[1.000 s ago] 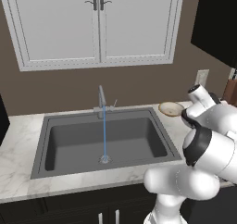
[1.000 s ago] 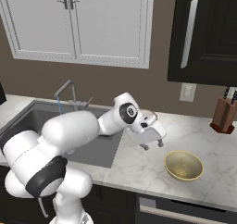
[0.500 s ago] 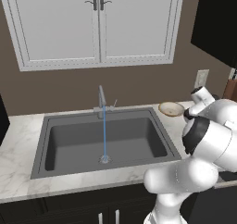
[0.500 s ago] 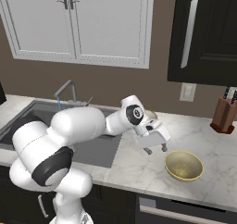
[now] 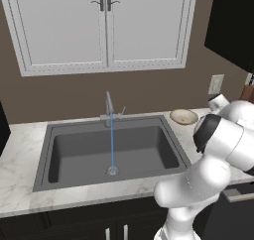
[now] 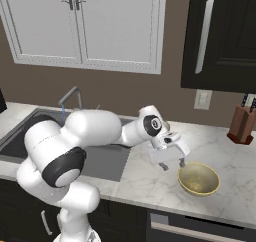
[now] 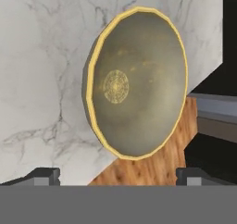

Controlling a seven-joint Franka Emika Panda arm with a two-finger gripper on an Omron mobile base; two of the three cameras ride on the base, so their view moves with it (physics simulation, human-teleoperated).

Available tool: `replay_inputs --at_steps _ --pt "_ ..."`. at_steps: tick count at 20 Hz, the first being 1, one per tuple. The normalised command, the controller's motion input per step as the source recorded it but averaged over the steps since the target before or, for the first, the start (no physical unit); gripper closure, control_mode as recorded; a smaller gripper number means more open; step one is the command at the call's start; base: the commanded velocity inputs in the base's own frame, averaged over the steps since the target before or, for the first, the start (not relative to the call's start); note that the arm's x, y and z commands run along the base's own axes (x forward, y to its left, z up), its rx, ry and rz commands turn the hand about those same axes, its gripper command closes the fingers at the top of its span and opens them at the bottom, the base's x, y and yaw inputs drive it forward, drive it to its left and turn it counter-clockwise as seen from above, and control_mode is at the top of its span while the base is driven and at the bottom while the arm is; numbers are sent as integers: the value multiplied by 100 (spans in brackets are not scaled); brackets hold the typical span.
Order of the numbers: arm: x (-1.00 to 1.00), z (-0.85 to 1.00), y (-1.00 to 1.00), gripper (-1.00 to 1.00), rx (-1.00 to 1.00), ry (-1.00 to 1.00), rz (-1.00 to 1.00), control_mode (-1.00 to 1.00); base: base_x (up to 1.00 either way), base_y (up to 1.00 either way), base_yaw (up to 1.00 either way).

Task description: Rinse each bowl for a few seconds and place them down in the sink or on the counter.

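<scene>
The cream-yellow bowl [image 6: 199,179] sits on the white marble counter [image 6: 145,182] near its front edge, right of the sink. My gripper [image 6: 172,164] hangs open just left of and slightly above that bowl, with nothing between its fingers. In the hand view the bowl [image 7: 136,82] is straight ahead, its rim wide between the two spread fingertips [image 7: 44,174], on the counter [image 7: 46,56]. The tan bowl [image 5: 183,116] rests on the counter behind the sink's right corner. The dark grey sink [image 5: 74,152] has water running from its faucet [image 5: 108,107] onto the drain [image 5: 112,171].
A wooden knife block [image 6: 241,126] stands at the back right of the counter, below a dark cabinet. A wall outlet [image 6: 202,99] is behind the yellow bowl. The counter's front edge and a wood floor [image 7: 139,172] lie just beyond the bowl.
My gripper has moved right and down, closing on the cream-yellow bowl. It stays open. The bowls and the water stream are unchanged.
</scene>
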Motion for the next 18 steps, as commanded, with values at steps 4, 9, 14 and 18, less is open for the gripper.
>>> replay_inputs --at_steps 4,9,14,18 --pt "7 -18 -6 -100 4 6 0 -100 0 0 0" --pt "4 -17 -12 -100 4 6 0 -100 0 0 0" --pt "7 -14 -14 -100 5 6 0 -100 0 0 0" --pt "12 -15 -9 -100 5 5 0 -100 0 0 0"
